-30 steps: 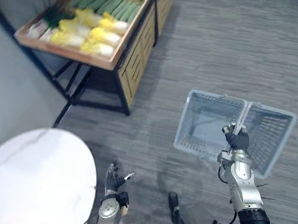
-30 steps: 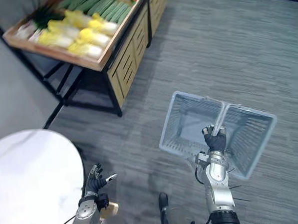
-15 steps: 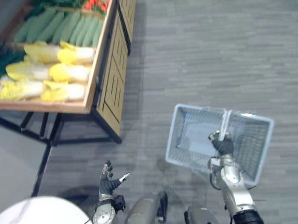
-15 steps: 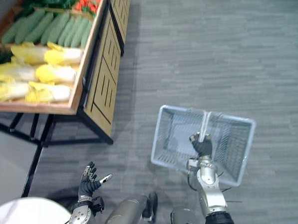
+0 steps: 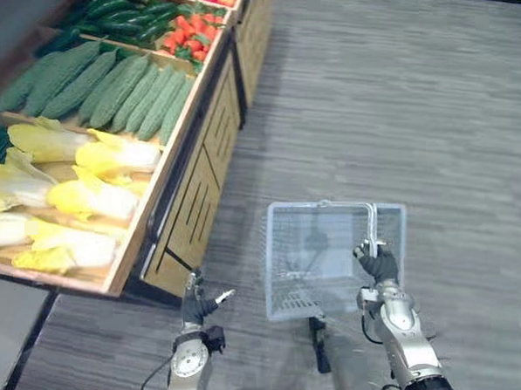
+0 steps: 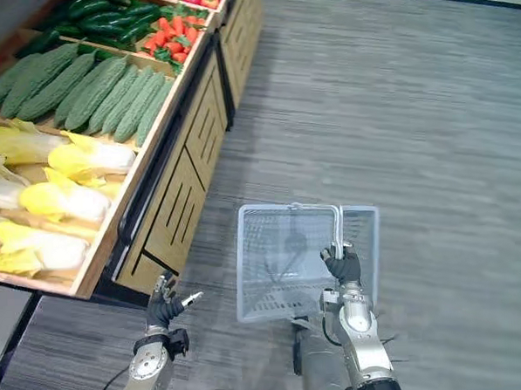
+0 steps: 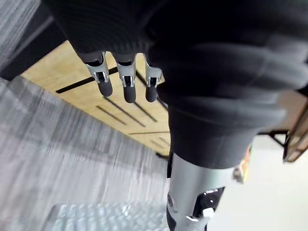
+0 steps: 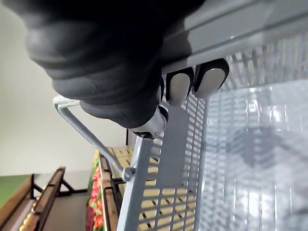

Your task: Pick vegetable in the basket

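Note:
A pale grey plastic basket (image 5: 320,253) hangs over the floor with nothing in it, carried by its handle (image 5: 371,228). My right hand (image 5: 378,264) is shut on that handle, its fingers (image 8: 185,84) curled round the bar. On the left stands a wooden produce stand (image 5: 184,155) holding yellow napa cabbages (image 5: 95,199), bumpy green gourds (image 5: 119,89), dark cucumbers (image 5: 124,19) and red peppers (image 5: 191,33). My left hand (image 5: 199,306) is low beside the stand's slatted front, fingers (image 7: 126,84) straight and holding nothing.
Grey wood-grain floor (image 5: 396,109) stretches to the right and beyond the basket. The stand's slatted wooden side panels (image 5: 192,225) run along the left, close to the basket's left wall.
The camera has swung towards the produce stand, which now looms larger on the left. The basket stays in my right hand and hangs more squarely. The white round table has left view.

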### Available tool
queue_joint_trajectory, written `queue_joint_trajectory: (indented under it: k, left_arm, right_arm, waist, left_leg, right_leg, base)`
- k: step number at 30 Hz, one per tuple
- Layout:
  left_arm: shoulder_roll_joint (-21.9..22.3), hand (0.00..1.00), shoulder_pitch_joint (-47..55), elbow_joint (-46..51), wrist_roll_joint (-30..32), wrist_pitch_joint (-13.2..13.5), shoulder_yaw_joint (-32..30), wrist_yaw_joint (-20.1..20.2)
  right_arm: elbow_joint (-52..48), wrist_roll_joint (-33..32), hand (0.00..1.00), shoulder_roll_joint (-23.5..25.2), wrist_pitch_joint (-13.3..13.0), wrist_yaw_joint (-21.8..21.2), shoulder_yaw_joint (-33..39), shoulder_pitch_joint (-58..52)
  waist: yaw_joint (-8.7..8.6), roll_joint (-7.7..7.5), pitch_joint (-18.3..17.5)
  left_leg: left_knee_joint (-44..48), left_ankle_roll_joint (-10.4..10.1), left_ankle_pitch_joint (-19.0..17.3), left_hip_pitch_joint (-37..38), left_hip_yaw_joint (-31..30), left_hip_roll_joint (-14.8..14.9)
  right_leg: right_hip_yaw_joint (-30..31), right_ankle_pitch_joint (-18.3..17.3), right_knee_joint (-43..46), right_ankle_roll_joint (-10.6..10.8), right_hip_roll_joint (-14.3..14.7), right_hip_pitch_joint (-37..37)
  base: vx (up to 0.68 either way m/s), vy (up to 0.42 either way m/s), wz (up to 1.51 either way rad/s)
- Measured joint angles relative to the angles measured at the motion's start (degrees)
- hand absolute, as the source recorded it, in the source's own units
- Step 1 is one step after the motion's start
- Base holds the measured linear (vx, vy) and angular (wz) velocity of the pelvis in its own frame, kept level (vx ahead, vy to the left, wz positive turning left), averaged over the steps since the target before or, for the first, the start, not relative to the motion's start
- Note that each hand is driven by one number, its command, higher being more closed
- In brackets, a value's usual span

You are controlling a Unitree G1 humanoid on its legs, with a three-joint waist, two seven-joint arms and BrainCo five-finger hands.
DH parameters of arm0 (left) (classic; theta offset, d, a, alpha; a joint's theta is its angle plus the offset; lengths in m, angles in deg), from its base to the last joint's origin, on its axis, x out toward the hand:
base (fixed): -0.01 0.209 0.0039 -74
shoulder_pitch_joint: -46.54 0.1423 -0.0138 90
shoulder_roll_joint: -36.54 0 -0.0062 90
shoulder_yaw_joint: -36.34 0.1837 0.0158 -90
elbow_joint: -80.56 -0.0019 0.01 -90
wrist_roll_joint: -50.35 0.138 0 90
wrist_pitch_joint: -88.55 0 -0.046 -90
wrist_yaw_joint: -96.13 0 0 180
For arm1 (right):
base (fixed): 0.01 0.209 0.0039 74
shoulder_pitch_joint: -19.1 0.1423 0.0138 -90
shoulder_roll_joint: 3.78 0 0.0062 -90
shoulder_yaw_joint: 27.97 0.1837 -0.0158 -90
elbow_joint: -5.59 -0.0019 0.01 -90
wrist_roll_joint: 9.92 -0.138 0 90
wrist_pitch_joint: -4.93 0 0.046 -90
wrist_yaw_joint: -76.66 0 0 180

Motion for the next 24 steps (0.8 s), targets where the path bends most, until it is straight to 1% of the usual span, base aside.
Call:
queue_joint_trajectory:
  k: [1, 2, 3, 4, 5, 6, 7, 8, 9, 10, 11, 12, 13, 14, 15, 16, 17, 18, 19, 20, 22, 23, 24]
  left_arm:
    - [0.08, 0.00, -0.02, 2.05, 0.12, 0.02, 0.27, -0.28]
    - [0.09, 0.00, -0.22, 3.40, 0.16, 0.15, 0.43, -0.38]
    - [0.09, 0.00, -0.19, 6.00, 0.23, 0.76, 0.35, -0.76]
    - [0.05, 0.00, -0.24, 7.96, 0.62, 1.31, -0.24, -1.24]
    - [0.03, 0.00, -0.33, 8.94, 0.78, 1.45, -0.42, -1.63]
    - [0.05, 0.00, -0.24, 11.23, 1.24, 1.93, -1.28, -2.46]
    - [-0.01, 0.00, -0.11, 13.10, 2.28, 2.52, -2.31, -3.07]
    - [-0.03, 0.00, -0.10, 13.89, 3.03, 2.67, -2.58, -3.77]
    - [0.20, 0.00, 0.34, 15.85, 4.31, 2.72, -2.83, -4.76]
    - [0.20, 0.00, 0.61, 16.62, 5.03, 2.71, -2.66, -4.92]
    - [0.27, 0.00, -0.33, 18.31, 7.01, 2.57, -2.41, -5.84]
    - [0.34, 0.00, 0.07, 20.18, 7.40, 2.57, -2.61, -6.24]
    - [0.50, 0.00, 0.43, 24.23, 9.03, 2.62, -3.29, -7.27]
    - [0.66, 0.00, 0.54, 25.28, 9.95, 2.62, -3.74, -7.71]
    - [0.97, 0.00, 1.19, 27.26, 11.44, 2.62, -4.60, -8.84]
    - [0.98, 0.00, 1.50, 28.28, 11.96, 2.62, -4.74, -9.27]
    - [0.96, 0.00, 2.02, 29.62, 13.59, 2.62, -4.71, -9.74]
    - [0.49, 0.00, 2.00, 32.03, 15.45, 2.65, -4.49, -10.15]
    - [0.41, 0.00, 2.03, 32.83, 16.95, 2.63, -4.32, -10.75]
    - [0.51, 0.00, 2.22, 33.43, 18.29, 2.34, -4.37, -10.99]
    - [0.64, 0.00, 2.60, 33.72, 20.00, 1.78, -3.81, -11.28]
    - [0.72, 0.00, 2.64, 33.71, 20.33, 1.39, -3.61, -11.27]
    - [1.18, 0.00, 2.63, 33.72, 20.46, 0.97, -2.96, -11.24]
  right_arm:
    - [-0.12, -0.53, 1.00, 1.28, -0.01, 0.87, 0.40, -0.12]
    - [-0.09, -0.90, 1.00, 1.43, -0.01, 1.52, 0.61, -0.05]
    - [-0.09, -1.78, 1.00, 1.19, -0.32, 2.21, 0.83, 0.42]
    - [-0.10, -2.68, 1.00, 0.95, -0.88, 2.66, 1.74, 1.23]
    - [-0.08, -3.02, 1.00, 0.95, -1.46, 2.73, 2.58, 1.54]
    - [0.56, -3.15, 1.00, 0.40, -2.47, 2.98, 4.58, 2.65]
    - [0.76, -3.13, 1.00, -0.15, -3.13, 3.14, 6.29, 3.08]
    - [0.78, -3.06, 1.00, -0.65, -3.35, 3.16, 7.15, 3.00]
    - [0.78, -3.00, 1.00, -1.82, -3.83, 3.26, 8.61, 2.00]
    - [1.12, -2.95, 1.00, -2.72, -4.09, 3.31, 9.74, 1.18]
    - [3.64, -2.91, 1.00, -3.13, -4.02, 4.13, 12.52, -0.45]
    - [4.59, -2.91, 1.00, -3.12, -3.93, 4.24, 13.26, -0.45]
    - [6.17, -2.40, 1.00, -3.07, -3.74, 4.37, 15.23, -0.42]
    - [6.89, -1.90, 1.00, -3.04, -3.45, 4.37, 16.29, -0.44]
    - [8.64, -1.16, 1.00, -3.09, -2.49, 4.37, 17.39, -0.48]
    - [9.67, -1.13, 1.00, -3.02, -2.25, 4.32, 17.93, -0.83]
    - [11.01, -1.11, 1.00, -2.68, -1.70, 4.20, 18.64, -1.73]
    - [12.56, -1.10, 1.00, -1.69, -1.14, 4.07, 19.24, -2.60]
    - [12.52, -1.09, 1.00, -1.23, -0.72, 3.76, 19.12, -4.14]
    - [12.09, -1.08, 1.00, -0.84, -0.71, 3.44, 19.07, -4.93]
    - [8.99, -0.78, 1.00, 0.23, -0.71, 2.47, 19.05, -7.27]
    - [7.85, -0.72, 1.00, 0.66, -0.71, 2.34, 19.01, -7.96]
    - [5.92, -0.72, 1.00, 1.44, -0.73, 1.84, 19.00, -9.43]
  waist:
    - [1.36, 0.28, 0.27]
    - [1.41, 0.28, 0.37]
    - [1.72, -0.17, 0.61]
    - [2.40, -0.37, 0.73]
    - [2.72, -0.37, 0.75]
    - [2.71, -0.28, 0.74]
    - [2.72, -0.54, 0.89]
    - [2.87, -0.59, 0.93]
    - [2.59, 0.59, 0.32]
    - [2.32, 1.76, -0.10]
    - [1.48, 0.35, -0.64]
    - [1.46, -0.41, -0.66]
    - [2.33, -1.33, -0.14]
    - [2.76, -1.47, -0.09]
    - [2.79, -1.59, -0.02]
    - [2.64, -1.63, 0.01]
    - [2.67, -1.71, 0.06]
    - [2.24, -2.18, 0.34]
    - [1.60, -2.55, 0.35]
    - [1.17, -2.57, 0.36]
    - [1.39, -2.72, 0.34]
    - [1.36, -2.76, 0.32]
    - [1.25, -2.87, 0.23]
  left_leg:
    - [8.76, 1.15, -1.82, -4.10, 3.80, 2.54]
    - [11.35, 1.65, -4.35, -6.13, 5.23, 3.09]
    - [12.22, 3.47, -8.47, -9.69, 7.56, 2.57]
    - [9.06, 4.15, -11.33, -13.30, 10.22, 1.34]
    - [6.62, 4.00, -12.27, -14.92, 11.66, 0.84]
    - [0.33, 3.72, -12.71, -17.86, 14.65, 0.70]
    - [-7.13, 3.00, -12.27, -19.69, 17.52, 0.66]
    - [-11.23, 1.81, -11.06, -20.19, 18.95, 0.80]
    - [-20.67, 1.17, -0.87, -21.01, 22.30, 1.45]
    - [-21.68, 7.92, -0.10, -21.63, 24.52, 1.66]
    - [-25.37, 10.66, -0.26, -19.45, 26.32, -0.48]
    - [-27.31, 11.49, 0.24, -18.83, 26.60, -1.71]
    - [-30.45, 12.24, 0.69, -17.79, 24.73, -4.33]
    - [-30.97, 12.25, 0.68, -17.35, 24.21, -5.14]
    - [-31.80, 12.49, 0.47, -15.69, 22.02, -6.75]
    - [-32.00, 12.68, 0.31, -14.63, 20.55, -7.55]
    - [-32.24, 13.22, -0.18, -12.89, 17.97, -8.49]
    - [-32.67, 14.06, -1.18, -10.51, 14.23, -9.50]
    - [-32.43, 14.16, -1.78, -9.28, 10.33, -10.44]
    - [-32.17, 14.01, -2.39, -8.62, 7.48, -10.93]
    - [-30.53, 13.66, -4.43, -8.07, 2.52, -11.46]
    - [-30.07, 13.45, -5.01, -7.81, 1.19, -11.50]
    - [-29.07, 12.77, -6.03, -7.15, -1.66, -11.50]
  right_leg:
    - [-0.30, -1.84, -1.50, -1.05, 0.69, 5.24]
    - [-0.43, -2.19, -2.38, -1.58, 0.85, 7.75]
    - [-0.50, -2.60, -3.82, -2.19, 0.37, 11.93]
    - [-0.55, -3.04, -4.89, -2.83, -0.72, 15.26]
    - [-0.97, -3.36, -5.36, -3.23, -1.34, 16.76]
    - [-2.38, -4.08, -6.40, -3.26, -2.32, 19.25]
    - [-4.04, -6.58, -6.63, -1.87, -3.62, 21.47]
    - [-5.23, -8.38, -6.70, -0.86, -4.17, 22.70]
    - [-8.48, -12.85, -6.82, 1.20, -3.72, 25.28]
    - [-9.90, -14.67, -6.72, 1.79, -3.22, 26.63]
    - [-13.44, -15.78, -5.95, 2.62, -5.54, 27.60]
    - [-14.18, -16.19, -5.54, 3.15, -6.41, 27.35]
    - [-15.19, -16.85, -4.58, 3.55, -7.75, 27.29]
    - [-15.60, -17.21, -3.51, 4.10, -8.35, 27.27]
    - [-16.61, -18.00, 0.94, 5.33, -9.40, 27.23]
    - [-17.22, -18.24, 4.86, 5.71, -9.99, 26.93]
    - [-17.85, -18.16, 12.33, 5.68, -10.99, 25.43]
    - [-16.35, -17.39, 24.11, 5.63, -12.45, 21.74]
    - [-13.05, -19.34, 31.59, 4.49, -12.43, 18.55]
    - [-10.33, -20.76, 34.41, 4.53, -11.63, 16.11]
    - [-4.21, -23.46, 35.32, 5.78, -10.00, 10.54]
    - [-2.29, -24.20, 34.72, 5.93, -9.39, 9.11]
    - [1.90, -24.78, 32.67, 5.82, -8.24, 6.54]
  base:
    - [0.69, -0.238, 0.26]
    - [0.62, -0.184, 0.54]
    - [0.68, -0.183, 0.50]
    - [0.65, -0.154, 0.46]
    - [0.48, -0.068, 0.32]
    - [0.44, -0.044, 0.28]
    - [0.43, -0.044, 0.29]
    - [0.40, -0.044, 0.47]
    - [0.32, -0.035, 0.60]
    - [0.51, 0.028, 1.36]
    - [0.43, 0.067, 1.27]
    - [0.55, 0.104, 1.42]
    - [0.34, 0.059, 0.75]
    - [0.39, 0.050, 0.93]
    - [0.25, 0.019, 0.80]
    - [0.25, 0.014, 1.09]
    - [0.28, -0.010, 1.32]
    - [0.33, -0.058, 1.73]
    - [0.38, -0.108, 1.79]
    - [0.29, -0.118, 1.55]
    - [0.25, -0.114, 1.18]
    - [0.23, -0.115, 1.14]
    - [0.32, -0.177, 1.23]
